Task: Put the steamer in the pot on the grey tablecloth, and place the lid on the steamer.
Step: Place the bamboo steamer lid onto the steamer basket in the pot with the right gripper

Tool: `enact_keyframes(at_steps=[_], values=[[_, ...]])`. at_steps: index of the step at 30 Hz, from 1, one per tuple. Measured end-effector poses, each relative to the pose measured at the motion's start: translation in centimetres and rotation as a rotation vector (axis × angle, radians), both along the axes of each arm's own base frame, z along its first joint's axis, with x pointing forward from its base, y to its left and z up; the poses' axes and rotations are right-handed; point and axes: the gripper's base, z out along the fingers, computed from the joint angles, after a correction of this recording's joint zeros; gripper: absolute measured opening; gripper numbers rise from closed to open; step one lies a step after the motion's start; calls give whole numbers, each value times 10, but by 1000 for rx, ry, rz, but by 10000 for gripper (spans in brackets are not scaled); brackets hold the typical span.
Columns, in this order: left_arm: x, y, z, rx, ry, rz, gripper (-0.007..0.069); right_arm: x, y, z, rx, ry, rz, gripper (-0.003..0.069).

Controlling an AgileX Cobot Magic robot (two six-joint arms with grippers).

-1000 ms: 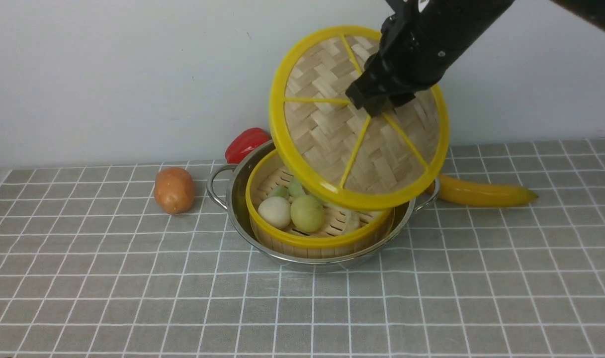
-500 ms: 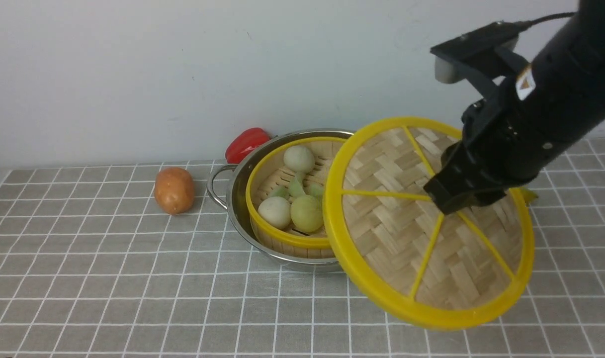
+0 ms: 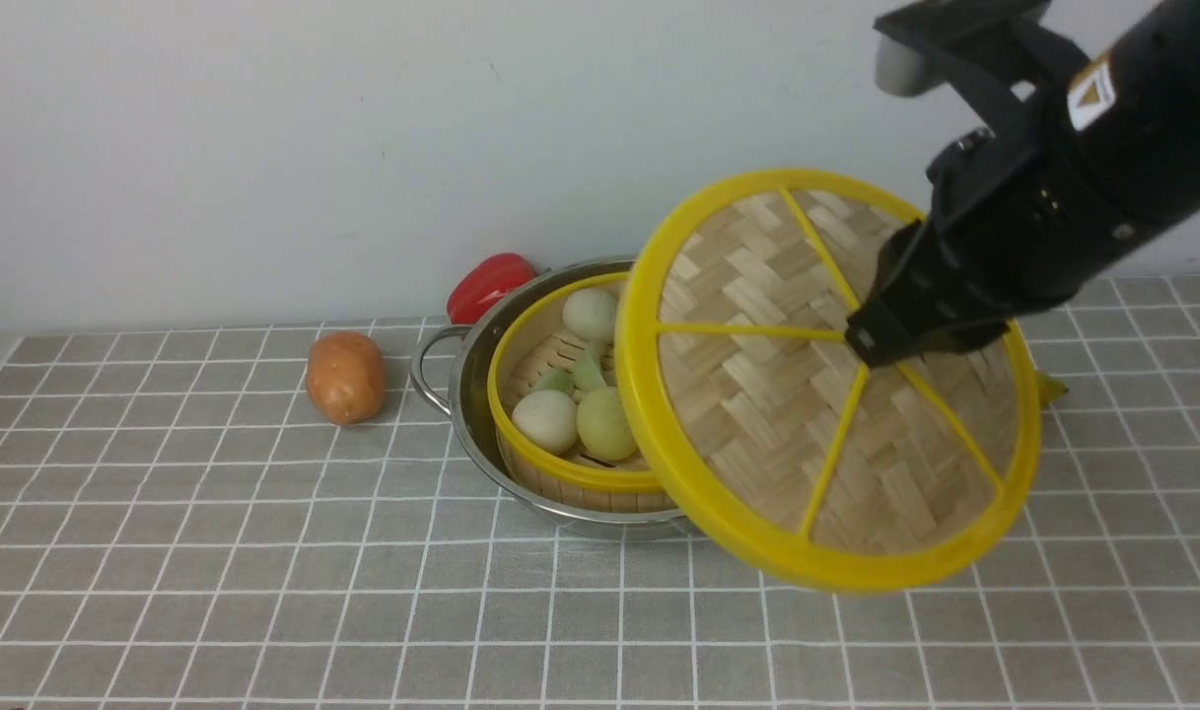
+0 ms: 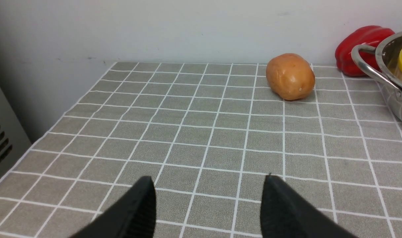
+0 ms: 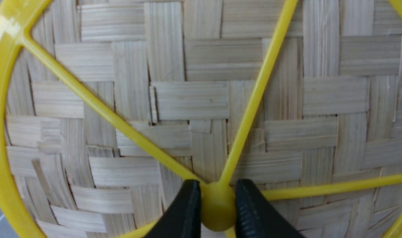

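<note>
The steamer point(image 3: 560, 471), a yellow-rimmed bamboo basket with pale round foods in it, sits inside the shiny pot point(image 3: 466, 394) on the grey tablecloth point(image 3: 264, 572). The woven lid point(image 3: 757, 414) hangs tilted in the air, right of and partly in front of the pot, its face turned to the camera. My right gripper point(image 3: 871, 340) is shut on the lid's yellow hub point(image 5: 218, 206), one finger each side point(image 5: 217, 185). My left gripper point(image 4: 209, 180) hovers open over bare cloth, far left of the pot point(image 4: 390, 76), holding nothing.
A brown potato point(image 3: 345, 377) lies left of the pot, also seen from the left wrist point(image 4: 290, 81). A red pepper point(image 3: 489, 284) rests behind the pot by the wall. A banana tip point(image 3: 1051, 387) peeks out behind the lid at right.
A second ago the lid hung high over the pot; it swung down and right off the pot, and has since risen slightly and shifted left. The left gripper shows no change.
</note>
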Motion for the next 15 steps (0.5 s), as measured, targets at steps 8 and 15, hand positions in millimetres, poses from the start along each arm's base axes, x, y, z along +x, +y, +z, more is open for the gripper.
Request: enact_keyframes(at_steps=[8, 15], values=[[0, 0, 0, 0, 0, 0, 400, 47, 33, 33, 92, -143, 88, 147], [0, 0, 0, 0, 0, 0, 400, 91, 61, 8, 88, -142, 136, 147]])
